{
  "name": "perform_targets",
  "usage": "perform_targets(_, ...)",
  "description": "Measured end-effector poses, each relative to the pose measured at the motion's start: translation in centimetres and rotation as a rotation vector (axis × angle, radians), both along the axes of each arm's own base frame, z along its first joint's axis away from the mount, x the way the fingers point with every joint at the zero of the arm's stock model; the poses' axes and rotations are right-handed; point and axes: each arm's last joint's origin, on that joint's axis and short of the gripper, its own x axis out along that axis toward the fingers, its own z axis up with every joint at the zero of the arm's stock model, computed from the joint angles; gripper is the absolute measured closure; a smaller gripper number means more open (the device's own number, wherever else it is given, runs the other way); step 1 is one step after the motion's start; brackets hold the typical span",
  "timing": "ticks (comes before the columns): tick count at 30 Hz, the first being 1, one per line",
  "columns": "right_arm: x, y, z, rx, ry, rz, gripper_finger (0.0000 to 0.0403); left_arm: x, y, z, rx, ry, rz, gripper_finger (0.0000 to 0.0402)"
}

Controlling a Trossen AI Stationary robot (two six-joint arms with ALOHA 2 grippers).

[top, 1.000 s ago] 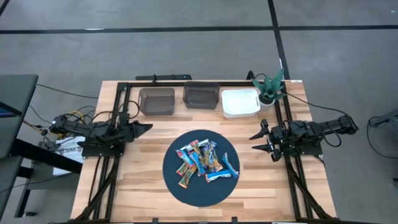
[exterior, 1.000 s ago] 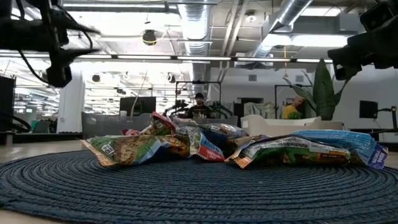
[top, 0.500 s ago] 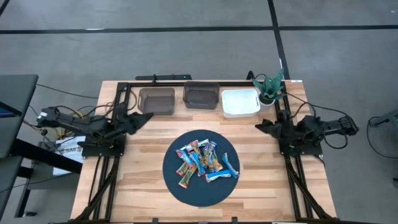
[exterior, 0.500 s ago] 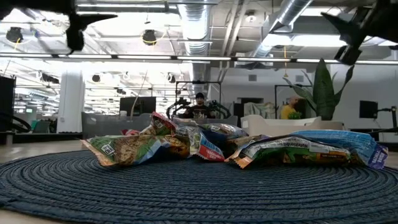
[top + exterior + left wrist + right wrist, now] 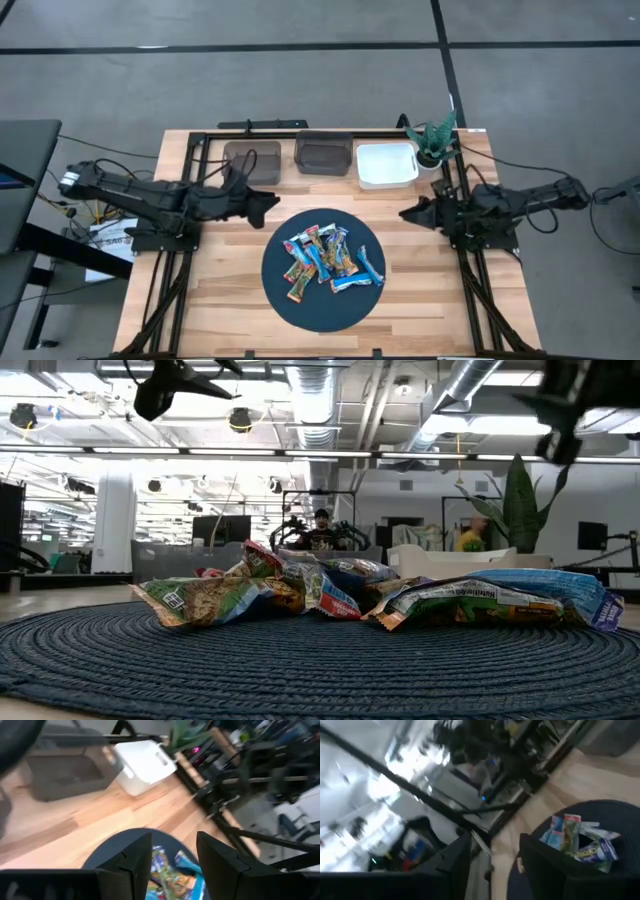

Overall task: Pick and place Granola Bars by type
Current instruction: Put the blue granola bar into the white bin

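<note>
Lying in a loose heap on a round dark woven mat (image 5: 300,300) at the middle of the wooden surface (image 5: 230,300): the Granola Bars (image 5: 330,262), blue-white, green-brown and red-orange wrappers overlapping one another. Showing in the low view as a crinkled pile (image 5: 370,598) resting on the mat's ribbed weave (image 5: 300,670).

Hovering above the surface just beside the mat's upper left edge: the left gripper (image 5: 268,203), reaching in from the left side, jaws standing apart with a clear gap between them in the left wrist view (image 5: 172,857). Lying beyond and below those jaws, not between them: the bars (image 5: 175,877), untouched.

Hanging over the surface near the mat's upper right edge: the right gripper (image 5: 408,213), coming in from the right side, jaws likewise parted and holding nothing in the right wrist view (image 5: 495,855). Sitting well ahead of those jaws on the mat: the heap of bars (image 5: 580,840), apart from the fingers.

Standing in a row along the far edge of the surface: two dark bins (image 5: 322,153) and one white bin (image 5: 387,165), with a small green plant (image 5: 436,138) just beside the white one.

Sitting far off in the room behind the surface, in the low view: a person (image 5: 321,535).
</note>
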Motion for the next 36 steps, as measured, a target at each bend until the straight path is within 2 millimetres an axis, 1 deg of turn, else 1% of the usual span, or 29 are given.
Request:
perform_targets(2, 1.4, 0.4, 1.2, -0.063, 0.110, 0.023, 0.0252, 0.1, 0.3, -0.1, -0.009, 0.024, 0.008, 0.0255)
perform_targets(6, 4.5, 1.0, 1.9, -0.155, 0.451, 0.038, 0.0259, -0.1, 1.0, -0.6, -0.025, 0.077, 0.000, 0.0255)
perform_targets(8, 5.8, 1.3, 1.6, -0.186, 0.616, 0.045, 0.0261, -0.1, 1.2, -0.8, -0.021, 0.115, -0.033, 0.0255)
perform_targets(11, 8.1, 1.8, 1.3, -0.202, 0.767, 0.080, 0.0265, -0.1, 1.2, -1.2, -0.016, 0.172, -0.118, 0.0255)
perform_targets(16, 11.6, 2.7, -0.4, -0.198, 0.911, 0.136, 0.0266, -0.1, 0.8, -1.5, 0.006, 0.225, -0.310, 0.0255)
perform_targets(19, 13.1, 3.2, -1.9, -0.176, 0.993, 0.153, 0.0267, -0.2, 0.7, -1.5, 0.041, 0.243, -0.400, 0.0255)
perform_targets(22, 14.1, 3.9, -3.6, -0.157, 1.071, 0.145, 0.0269, -0.2, 0.5, -1.6, 0.067, 0.250, -0.473, 0.0255)
perform_targets(26, 14.7, 5.1, -5.7, -0.118, 1.162, 0.127, 0.0269, -0.3, 0.5, -1.7, 0.096, 0.273, -0.513, 0.0255)
perform_targets(29, 15.0, 5.9, -6.7, -0.088, 1.187, 0.114, 0.0269, -0.4, 0.5, -1.8, 0.112, 0.293, -0.524, 0.0255)
perform_targets(32, 15.4, 6.4, -7.1, -0.062, 1.183, 0.118, 0.0270, -0.5, 0.5, -1.9, 0.123, 0.307, -0.542, 0.0255)
perform_targets(36, 15.6, 6.8, -8.1, -0.047, 1.222, 0.139, 0.0270, -0.6, 0.5, -2.1, 0.131, 0.327, -0.553, 0.0255)
